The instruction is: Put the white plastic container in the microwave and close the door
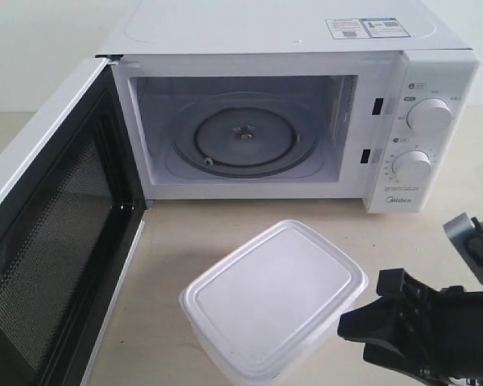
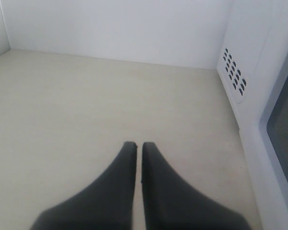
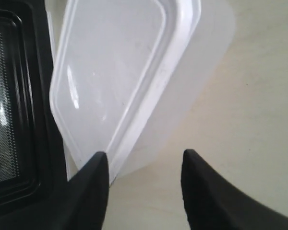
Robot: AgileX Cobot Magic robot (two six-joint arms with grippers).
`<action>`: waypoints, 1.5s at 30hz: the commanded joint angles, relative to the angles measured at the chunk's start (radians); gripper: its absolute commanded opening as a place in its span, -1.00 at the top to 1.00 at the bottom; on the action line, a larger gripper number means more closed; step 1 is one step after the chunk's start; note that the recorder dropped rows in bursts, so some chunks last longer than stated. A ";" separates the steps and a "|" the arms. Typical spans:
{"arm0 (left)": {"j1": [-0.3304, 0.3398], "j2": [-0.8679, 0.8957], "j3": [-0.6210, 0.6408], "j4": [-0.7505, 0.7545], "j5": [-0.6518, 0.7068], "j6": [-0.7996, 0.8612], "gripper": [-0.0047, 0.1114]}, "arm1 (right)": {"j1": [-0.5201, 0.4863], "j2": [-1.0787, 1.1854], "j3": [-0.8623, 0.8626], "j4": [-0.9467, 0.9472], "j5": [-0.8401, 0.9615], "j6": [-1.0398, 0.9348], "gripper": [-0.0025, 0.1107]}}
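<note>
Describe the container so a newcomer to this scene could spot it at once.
Find the white microwave at the back, its door swung open to the left. On the tabletop just in front of it sits the container. It is the only loose item there: a translucent-white rectangular box with rounded corners and a flat rimmed lid.

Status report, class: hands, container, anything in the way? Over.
Left hand shut, beside microwave. Right hand open beside white plastic container, no grip. Door open, nothing blocking.
</note>
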 commanded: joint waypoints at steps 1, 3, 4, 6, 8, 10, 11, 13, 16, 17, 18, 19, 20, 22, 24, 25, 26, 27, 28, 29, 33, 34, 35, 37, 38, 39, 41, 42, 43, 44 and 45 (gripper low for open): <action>0.000 -0.002 0.004 0.000 -0.001 0.002 0.84 | 0.097 0.082 -0.072 0.002 -0.034 0.009 0.21; 0.000 -0.002 0.004 0.000 -0.001 0.002 0.84 | 0.156 0.115 -0.124 0.002 -0.086 0.032 0.21; 0.000 -0.002 0.004 0.000 -0.001 0.002 0.84 | 0.168 0.123 -0.136 0.002 -0.103 0.042 0.21; 0.000 -0.002 0.004 0.000 -0.001 0.002 0.84 | 0.178 0.153 -0.159 0.002 -0.101 0.046 0.21; 0.000 -0.002 0.004 0.000 -0.001 0.002 0.84 | 0.178 0.191 -0.175 0.002 -0.095 0.052 0.21; 0.000 -0.002 0.004 0.000 -0.001 0.002 0.84 | 0.178 0.218 -0.197 0.002 -0.109 0.043 0.22; 0.000 -0.002 0.004 0.000 -0.001 0.002 0.84 | 0.178 0.220 -0.207 0.002 -0.111 0.040 0.22; 0.000 -0.002 0.004 0.000 -0.001 0.002 0.84 | 0.178 0.220 -0.217 0.002 -0.122 0.035 0.29; 0.000 -0.002 0.004 0.000 -0.001 0.002 0.84 | 0.178 0.220 -0.217 0.002 -0.154 -0.014 0.88; 0.000 -0.002 0.004 0.000 -0.001 0.002 0.84 | 0.178 0.220 -0.217 0.002 -0.159 -0.014 0.96; 0.000 -0.002 0.004 0.000 -0.001 0.002 0.84 | 0.178 0.220 -0.217 0.002 -0.166 -0.020 0.94; 0.000 -0.002 0.004 0.000 -0.001 0.002 0.84 | 0.178 0.220 -0.217 0.002 -0.172 -0.028 0.93; 0.000 -0.002 0.004 0.000 -0.001 0.002 0.84 | 0.178 0.220 -0.217 0.002 -0.183 -0.043 0.93; 0.000 -0.002 0.004 0.000 -0.001 0.002 0.84 | 0.178 0.220 -0.217 0.002 -0.198 -0.072 0.93; 0.000 -0.002 0.004 0.000 -0.001 0.002 0.84 | 0.178 0.220 -0.217 0.002 -0.203 -0.109 0.93; 0.000 -0.002 0.004 0.000 -0.001 0.002 0.84 | 0.178 0.220 -0.217 0.002 -0.203 -0.116 0.93; 0.000 -0.002 0.004 0.000 -0.001 0.002 0.84 | 0.178 0.220 -0.217 0.002 -0.203 -0.117 0.93; 0.000 -0.002 0.004 0.000 -0.001 0.002 0.84 | 0.178 0.220 -0.217 0.002 -0.199 -0.123 0.93; 0.000 -0.002 0.004 0.000 -0.001 0.002 0.84 | 0.178 0.220 -0.217 0.002 -0.189 -0.153 0.93; 0.000 -0.002 0.004 0.000 -0.001 0.002 0.84 | 0.178 0.220 -0.217 0.002 -0.189 -0.163 0.93; 0.000 -0.002 0.004 0.000 -0.001 0.002 0.84 | 0.178 0.220 -0.217 0.002 -0.193 -0.216 0.93; 0.000 -0.002 0.004 0.000 -0.001 0.002 0.84 | 0.178 0.220 -0.217 -0.005 -0.193 -0.218 0.93; 0.000 -0.002 0.004 0.000 -0.001 0.002 0.84 | 0.178 0.220 -0.217 -0.011 -0.193 -0.218 0.93; 0.000 -0.002 0.004 0.000 -0.001 0.002 0.84 | 0.178 0.220 -0.217 -0.026 -0.193 -0.220 0.65; 0.000 -0.002 0.004 0.000 -0.001 0.002 0.84 | 0.178 0.220 -0.217 -0.026 -0.193 -0.220 0.49; 0.000 -0.002 0.004 0.000 -0.001 0.002 0.84 | 0.178 0.220 -0.217 -0.026 -0.191 -0.220 0.22; 0.000 -0.002 0.004 0.000 -0.001 0.002 0.84 | 0.178 0.220 -0.217 -0.026 -0.189 -0.216 0.06; 0.000 -0.002 0.004 0.000 -0.001 0.002 0.84 | 0.178 0.220 -0.217 -0.026 -0.186 -0.214 0.05; 0.000 -0.002 0.004 0.000 -0.001 0.002 0.84 | 0.178 0.220 -0.217 -0.026 -0.180 -0.212 0.06; 0.000 -0.002 0.004 0.000 -0.001 0.002 0.84 | 0.178 0.223 -0.217 -0.022 -0.172 -0.212 0.08; 0.000 -0.002 0.004 0.000 -0.001 0.002 0.84 | 0.178 0.225 -0.217 -0.011 -0.159 -0.212 0.12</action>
